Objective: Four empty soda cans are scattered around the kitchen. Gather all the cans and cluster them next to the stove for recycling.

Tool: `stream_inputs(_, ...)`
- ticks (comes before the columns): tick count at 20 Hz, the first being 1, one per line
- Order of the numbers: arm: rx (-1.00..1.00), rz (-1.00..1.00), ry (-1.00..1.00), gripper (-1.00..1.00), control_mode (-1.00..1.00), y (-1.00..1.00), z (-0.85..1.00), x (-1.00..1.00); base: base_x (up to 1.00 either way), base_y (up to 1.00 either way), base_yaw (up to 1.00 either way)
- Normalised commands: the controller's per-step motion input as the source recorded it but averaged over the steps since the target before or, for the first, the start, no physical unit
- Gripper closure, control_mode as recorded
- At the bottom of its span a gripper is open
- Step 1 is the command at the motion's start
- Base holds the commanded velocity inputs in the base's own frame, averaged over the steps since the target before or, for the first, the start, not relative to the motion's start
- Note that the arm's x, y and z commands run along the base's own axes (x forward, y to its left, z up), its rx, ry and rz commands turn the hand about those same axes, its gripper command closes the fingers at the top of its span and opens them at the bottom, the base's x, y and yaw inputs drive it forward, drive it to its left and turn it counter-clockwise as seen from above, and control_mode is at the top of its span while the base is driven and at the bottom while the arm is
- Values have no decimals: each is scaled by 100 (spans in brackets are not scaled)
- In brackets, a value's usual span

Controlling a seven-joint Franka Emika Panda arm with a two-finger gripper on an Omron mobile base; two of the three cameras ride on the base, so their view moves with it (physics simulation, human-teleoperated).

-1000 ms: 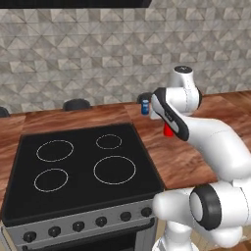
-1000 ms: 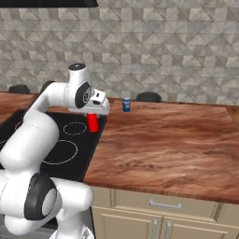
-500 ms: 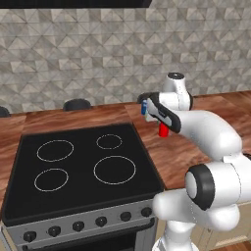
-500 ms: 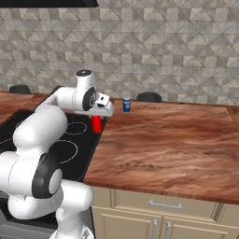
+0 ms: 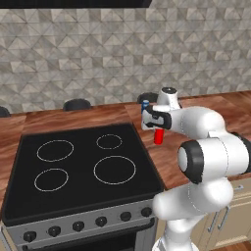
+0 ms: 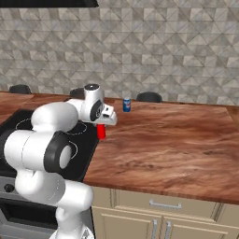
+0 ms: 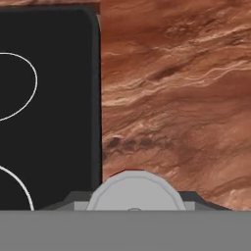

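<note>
My gripper [image 5: 158, 128] is shut on a red soda can [image 5: 159, 137], held upright and low over the brown counter [image 5: 171, 152], just off the stove's [image 5: 83, 166] right edge. From the other side the red can [image 6: 101, 132] hangs under the gripper [image 6: 103, 123]. Looking down from the hand, the can's silvery top [image 7: 134, 191] sits between the fingers, over the counter [image 7: 176, 98] next to the black stove [image 7: 49, 108]. A blue soda can [image 6: 126, 104] stands on the counter behind the hand, and the blue can [image 5: 145, 104] is half hidden in the left base view.
Dark stool seats [image 5: 77, 104] [image 6: 149, 96] show beyond the counter's far edge. A grey tiled wall [image 6: 163, 51] rises behind. The stove's knobs [image 5: 78, 226] line its front. Cabinet drawers [image 6: 161, 204] sit below the counter at right.
The hand has carried the red can down toward the counter and slightly nearer the stove's edge, and the elbow has risen and moved forward, away from the cameras. The blue can has stayed put.
</note>
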Motion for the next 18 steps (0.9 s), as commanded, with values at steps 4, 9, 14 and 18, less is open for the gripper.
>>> stream_inputs(4, 0, 0, 0, 100, -100, -1, -49, 13, 0, 0, 0)
stream_inputs(9, 0, 0, 0, 100, -100, 0, -26, 6, 0, 0, 0)
stream_inputs(14, 0, 0, 0, 100, -100, 0, -20, 1, 0, 0, 0)
stream_inputs(18, 0, 0, 0, 100, -100, 0, -16, 0, 0, 0, 0)
